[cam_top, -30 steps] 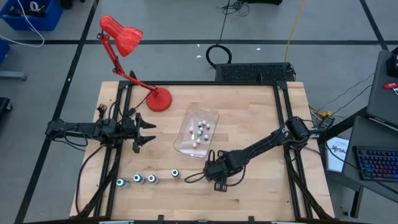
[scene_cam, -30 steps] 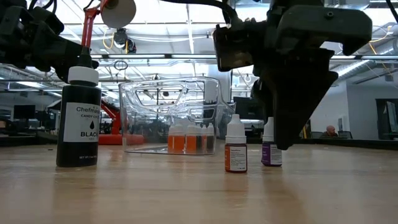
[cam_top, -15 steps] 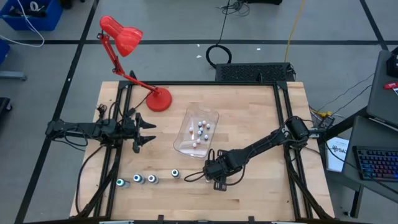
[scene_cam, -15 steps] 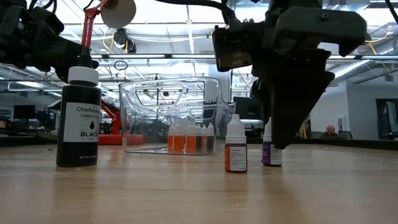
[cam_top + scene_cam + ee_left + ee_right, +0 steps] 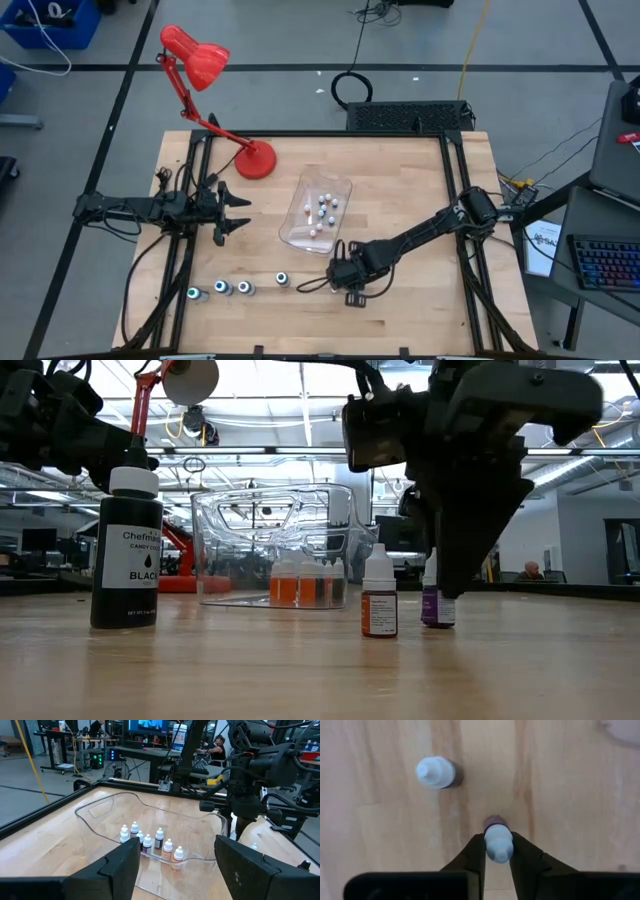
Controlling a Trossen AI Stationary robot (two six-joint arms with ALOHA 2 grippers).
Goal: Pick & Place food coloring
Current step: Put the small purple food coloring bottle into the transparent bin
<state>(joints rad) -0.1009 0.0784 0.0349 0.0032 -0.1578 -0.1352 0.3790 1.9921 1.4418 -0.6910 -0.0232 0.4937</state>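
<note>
My right gripper (image 5: 497,841) stands near the table's middle (image 5: 338,276), pointing down, shut on a small white-capped, purple-labelled food coloring bottle (image 5: 436,610). A second small bottle with a brown label (image 5: 437,772) stands free on its base beside it (image 5: 379,602). Several more small bottles (image 5: 150,842) stand inside the clear tub (image 5: 303,195). Four larger dark bottles with teal-white tops (image 5: 232,289) stand in a row near the near-left edge; one reads "BLACK" (image 5: 127,550). My left gripper (image 5: 238,209) waits open at the left, facing the tub. My right gripper comes from above, pointing down, and has the purple-labelled bottle's white cap (image 5: 498,834) pinched between its two fingers (image 5: 477,854). The bottle stands upright, and its base (image 5: 437,623) is on the table.
A red desk lamp (image 5: 197,58) has its base (image 5: 257,160) on the far-left part of the table, just beyond the tub. Bare wood lies to the right of my right arm and along the near edge. A black frame rail (image 5: 455,200) runs along each side.
My right gripper has closed on the purple-labelled bottle. The bottles stand where they were.
</note>
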